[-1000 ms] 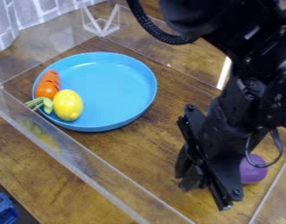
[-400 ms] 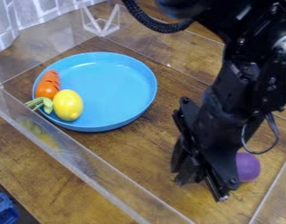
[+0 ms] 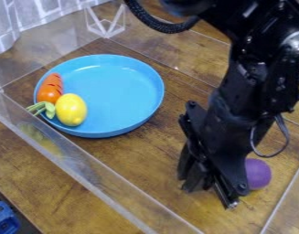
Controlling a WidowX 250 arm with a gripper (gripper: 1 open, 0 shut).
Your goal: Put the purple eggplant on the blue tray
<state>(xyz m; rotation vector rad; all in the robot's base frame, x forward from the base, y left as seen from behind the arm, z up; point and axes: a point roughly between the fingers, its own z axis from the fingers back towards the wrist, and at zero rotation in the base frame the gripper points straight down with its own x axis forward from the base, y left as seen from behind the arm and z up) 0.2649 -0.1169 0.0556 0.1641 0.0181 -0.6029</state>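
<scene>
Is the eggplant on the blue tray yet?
No, the eggplant sits on the wooden surface beside the gripper, away from the tray.

High view angled down, fairly near

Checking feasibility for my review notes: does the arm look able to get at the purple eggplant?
Probably yes: the gripper hangs right beside the eggplant, though its body hides part of it.

Prob. a lab mock-up: robot arm over wood-look tabletop w/ clear side panel.
</scene>
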